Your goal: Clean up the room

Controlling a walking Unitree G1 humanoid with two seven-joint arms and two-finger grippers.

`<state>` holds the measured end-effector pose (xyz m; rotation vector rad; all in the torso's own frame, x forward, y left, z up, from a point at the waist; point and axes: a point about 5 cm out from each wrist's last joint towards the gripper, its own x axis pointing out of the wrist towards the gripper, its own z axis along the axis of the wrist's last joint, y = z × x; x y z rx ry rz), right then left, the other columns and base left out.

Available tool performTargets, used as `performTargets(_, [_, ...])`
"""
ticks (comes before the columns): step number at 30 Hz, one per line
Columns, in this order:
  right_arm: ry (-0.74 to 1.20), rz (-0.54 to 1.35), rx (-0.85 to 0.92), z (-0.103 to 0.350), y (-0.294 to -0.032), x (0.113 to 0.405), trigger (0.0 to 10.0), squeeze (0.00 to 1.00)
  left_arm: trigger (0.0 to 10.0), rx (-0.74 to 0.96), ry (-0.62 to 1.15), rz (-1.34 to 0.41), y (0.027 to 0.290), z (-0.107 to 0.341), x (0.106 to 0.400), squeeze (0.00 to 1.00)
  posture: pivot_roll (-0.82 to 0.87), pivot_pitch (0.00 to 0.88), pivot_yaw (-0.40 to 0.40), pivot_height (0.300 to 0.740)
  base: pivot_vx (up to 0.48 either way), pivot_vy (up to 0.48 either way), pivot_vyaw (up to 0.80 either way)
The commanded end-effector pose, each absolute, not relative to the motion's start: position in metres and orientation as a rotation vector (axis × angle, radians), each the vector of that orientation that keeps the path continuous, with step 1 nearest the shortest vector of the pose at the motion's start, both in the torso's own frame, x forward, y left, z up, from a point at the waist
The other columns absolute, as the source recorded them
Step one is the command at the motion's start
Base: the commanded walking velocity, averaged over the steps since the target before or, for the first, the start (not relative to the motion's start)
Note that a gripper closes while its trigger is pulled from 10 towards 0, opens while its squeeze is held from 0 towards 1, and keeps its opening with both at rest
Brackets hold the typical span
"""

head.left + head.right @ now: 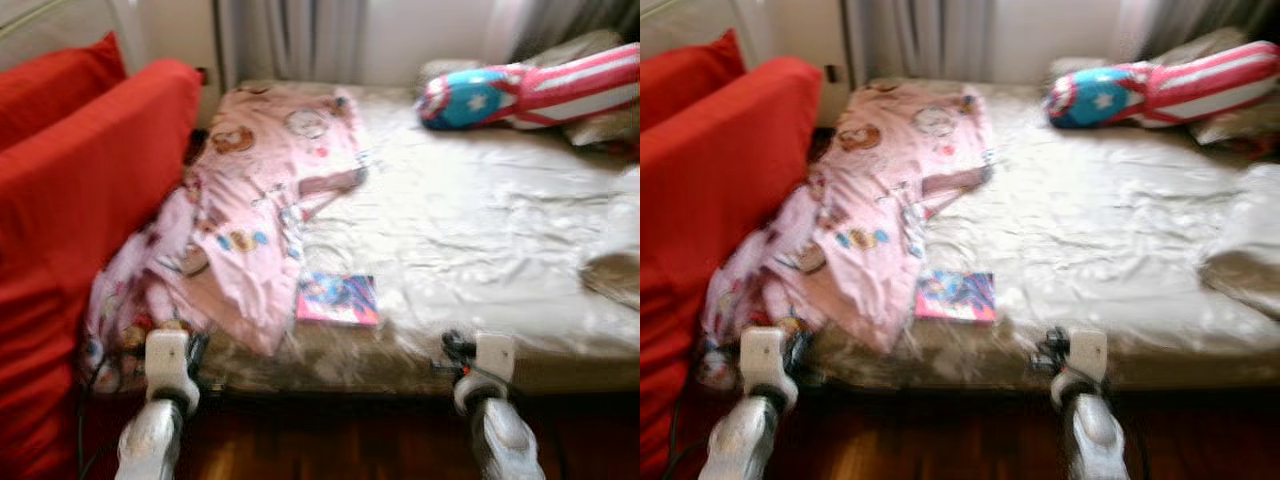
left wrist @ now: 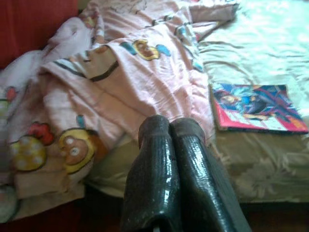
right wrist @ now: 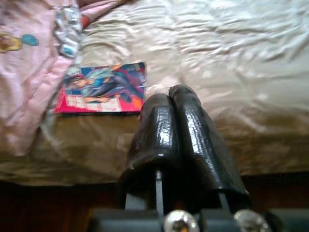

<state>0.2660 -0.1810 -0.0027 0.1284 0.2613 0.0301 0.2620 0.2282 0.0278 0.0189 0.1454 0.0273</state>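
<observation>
Two grippers, left gripper [image 2: 170, 130] and right gripper [image 3: 170, 99], we hold pressed closed and empty before a bed [image 1: 480, 230] bearing a pink blanket [image 1: 260, 190] and a comic book [image 1: 338, 298].

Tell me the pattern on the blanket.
Pink blanket printed with cartoon characters, clearest in the left wrist view.

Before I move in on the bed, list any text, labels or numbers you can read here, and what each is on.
No words or numbers are readable.
Comic book near the bed's front edge: cover lettering too blurred to read.
Pink blanket: cartoon figures, no legible text.
Striped cushion: a white star on blue, a symbol, not text.
Left end effector and right end effector: shut, no markings seen.
</observation>
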Motion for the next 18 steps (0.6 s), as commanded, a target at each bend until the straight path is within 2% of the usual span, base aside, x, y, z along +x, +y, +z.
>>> performTargets(1, [0.258, 0.022, 0.127, -0.003, -0.185, 0.264, 10.0, 0.0, 10.0, 0.013, 0.144, 0.039, 0.229, 0.028, 0.259, 0.0, -0.03, 0.152, -0.005, 0.74, 0.0, 0.0, 0.0])
performTargets(4, [0.257, 0.028, 0.137, -0.002, -0.185, 0.265, 10.0, 0.0, 10.0, 0.009, 0.14, 0.035, 0.227, 0.029, 0.259, 0.0, -0.03, 0.159, -0.006, 0.74, 0.0, 0.0, 0.0])
performTargets(5, [0.257, 0.031, 0.14, -0.002, -0.185, 0.265, 10.0, 0.88, 10.0, 0.006, 0.139, 0.034, 0.226, 0.029, 0.259, 0.0, -0.03, 0.159, -0.006, 0.74, 0.0, 0.0, 0.0])
performTargets(6, [0.258, 0.032, 0.142, -0.002, -0.185, 0.265, 10.0, 1.0, 10.0, 0.004, 0.138, 0.032, 0.225, 0.029, 0.258, 0.0, -0.03, 0.159, -0.006, 0.74, 0.0, 0.0, 0.0])
performTargets(14, [0.25, 0.027, 0.14, 0.0, -0.189, 0.265, 10.0, 1.0, 10.0, -0.036, 0.151, 0.02, 0.219, 0.028, 0.259, 0.0, -0.04, 0.176, -0.012, 0.74, 0.0, 0.0, 0.0])
performTargets(15, [0.25, 0.029, 0.135, 0.0, -0.189, 0.265, 10.0, 1.0, 10.0, -0.027, 0.154, 0.007, 0.218, 0.028, 0.26, 0.49, -0.04, 0.177, -0.013, 0.74, 0.0, 0.0, 0.0])
performTargets(16, [0.25, 0.031, 0.132, 0.0, -0.19, 0.266, 10.0, 1.0, 10.0, -0.02, 0.154, 0.001, 0.218, 0.028, 0.26, 0.49, -0.04, 0.178, -0.013, 0.74, 0.0, 0.0, 0.0])
performTargets(17, [0.25, 0.033, 0.13, 0.001, -0.19, 0.266, 10.0, 1.0, 10.0, -0.016, 0.154, 0.002, 0.218, 0.029, 0.26, 1.0, -0.04, 0.179, -0.015, 0.74, 0.0, 0.0, 0.0])
performTargets(18, [0.251, 0.036, 0.129, 0.001, -0.19, 0.266, 10.0, 1.0, 10.0, -0.015, 0.156, 0.01, 0.219, 0.029, 0.26, 1.0, -0.04, 0.179, -0.015, 0.74, 0.0, 0.0, 0.0])
